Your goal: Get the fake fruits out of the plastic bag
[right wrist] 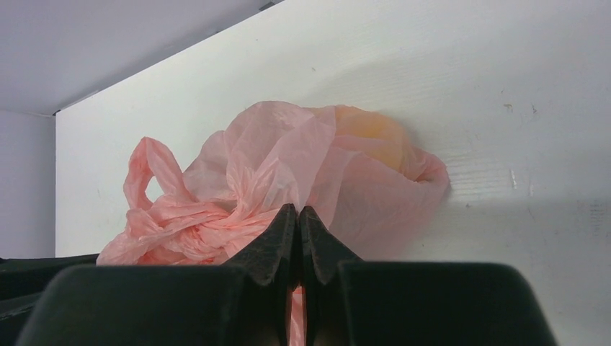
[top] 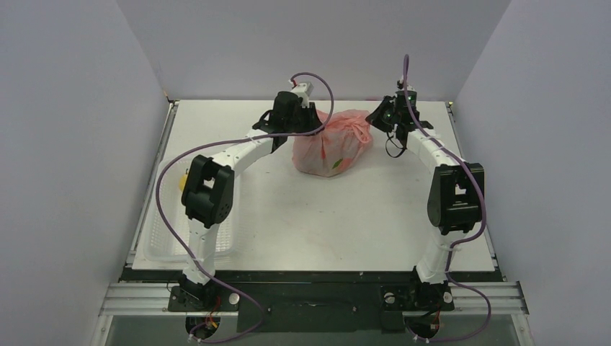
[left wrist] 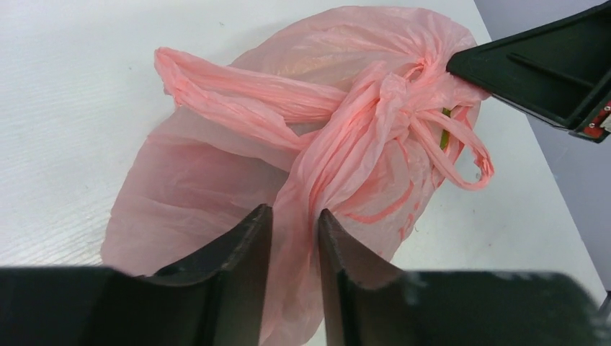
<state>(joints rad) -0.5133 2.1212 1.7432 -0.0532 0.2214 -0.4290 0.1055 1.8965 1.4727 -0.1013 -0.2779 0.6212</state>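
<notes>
Knotted plastic bag (left wrist: 202,187), fake fruits (right wrist: 371,137) inside.

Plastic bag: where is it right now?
In the top view the plastic bag sits at the far middle of the table, between the left gripper on its left and the right gripper on its right, the right one pinching its film.

This looks like a robotics lab test cell. A white table (top: 324,216) is boxed in by plain bare walls (top: 65,144). The left arm (top: 209,194) and right arm (top: 454,194) are bolted to a metal rail (top: 144,295) and trail purple cables (top: 311,73).
</notes>
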